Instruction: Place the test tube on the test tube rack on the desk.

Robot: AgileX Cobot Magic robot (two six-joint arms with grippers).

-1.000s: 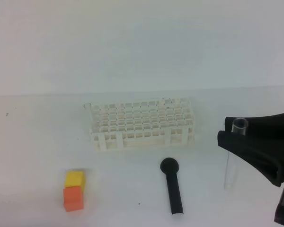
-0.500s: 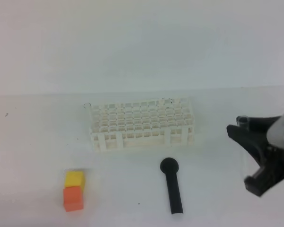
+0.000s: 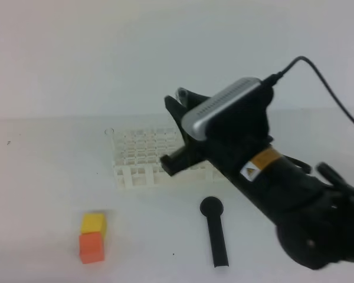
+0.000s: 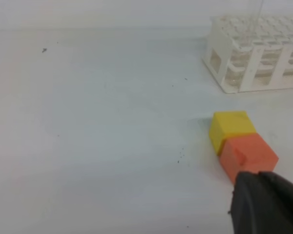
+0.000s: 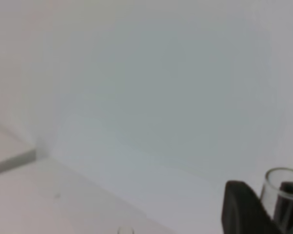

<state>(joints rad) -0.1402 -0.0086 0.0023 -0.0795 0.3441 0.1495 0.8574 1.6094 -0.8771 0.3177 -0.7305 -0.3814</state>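
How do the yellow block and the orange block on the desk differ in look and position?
Colour: the yellow block is yellow, the orange block orange-red. Position: in the high view the yellow block lies farther back, nearer the test tube rack; the orange block sits in front, nearer the camera. In the left wrist view the orange block is partly hidden by a dark gripper part, the yellow block fully visible. Both are small cubes of similar size, touching.

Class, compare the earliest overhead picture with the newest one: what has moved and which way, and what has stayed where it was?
The right tool has swung from the right edge leftward to above the test tube rack, carrying the test tube, which it already gripped near the open rim. The rack, the black round-headed tool, the yellow block and the orange block stayed put.
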